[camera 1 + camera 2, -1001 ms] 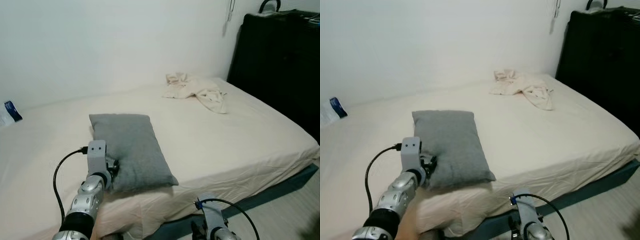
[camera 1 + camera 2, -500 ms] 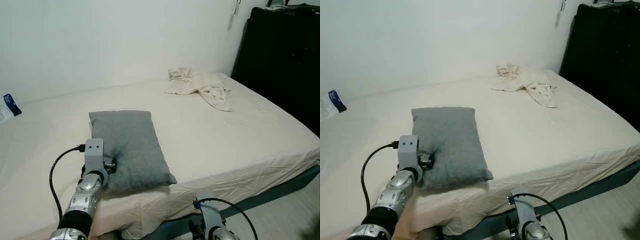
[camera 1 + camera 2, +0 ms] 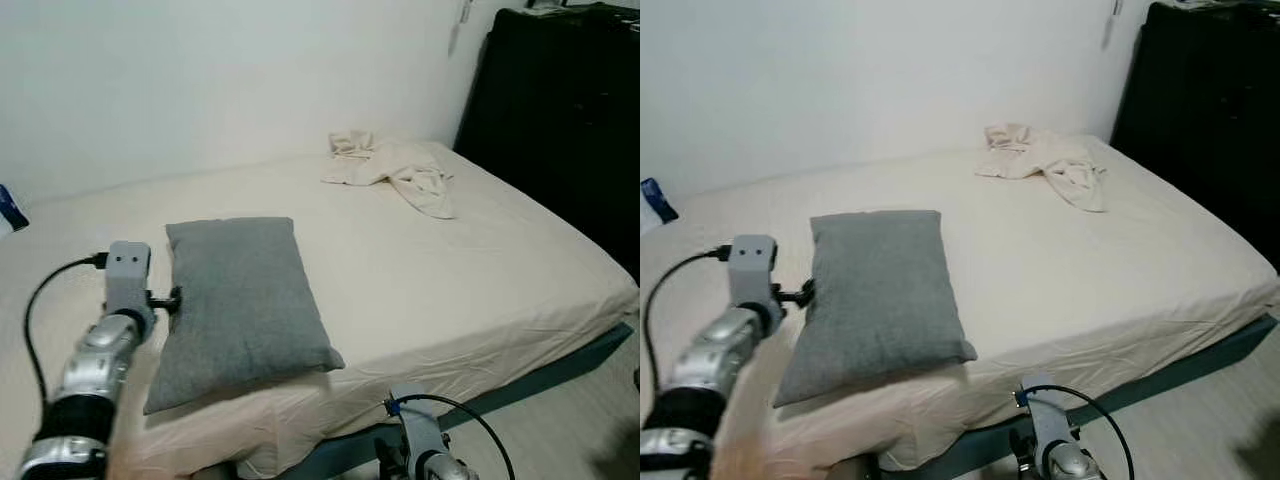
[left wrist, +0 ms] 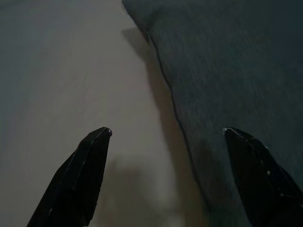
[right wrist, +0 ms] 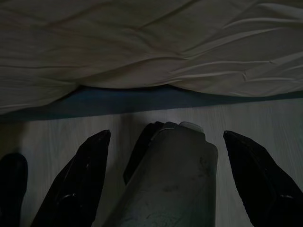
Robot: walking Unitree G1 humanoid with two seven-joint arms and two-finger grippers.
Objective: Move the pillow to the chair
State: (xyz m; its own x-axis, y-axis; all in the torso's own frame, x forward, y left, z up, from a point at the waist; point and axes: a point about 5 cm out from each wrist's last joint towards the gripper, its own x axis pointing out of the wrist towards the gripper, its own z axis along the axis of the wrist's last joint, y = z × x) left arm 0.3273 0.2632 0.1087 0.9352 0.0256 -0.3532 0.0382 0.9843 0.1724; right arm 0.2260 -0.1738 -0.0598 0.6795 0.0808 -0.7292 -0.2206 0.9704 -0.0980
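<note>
Left gripper [image 3: 172, 298] spread wide, fingers straddling the long edge seam of the grey rectangular fabric pillow [image 3: 240, 295], one finger [image 4: 80, 170] over the sheet, the other over the cloth; placed to pinch the edge, nothing pinched yet. Pillow lies flat on the cream-sheeted bed [image 3: 480, 270], near its front edge. Right gripper [image 5: 165, 189] hangs low by the bed's side above pale floor, fingers apart, idle. Crumpled cream cloth [image 3: 395, 172] well apart at the far corner
</note>
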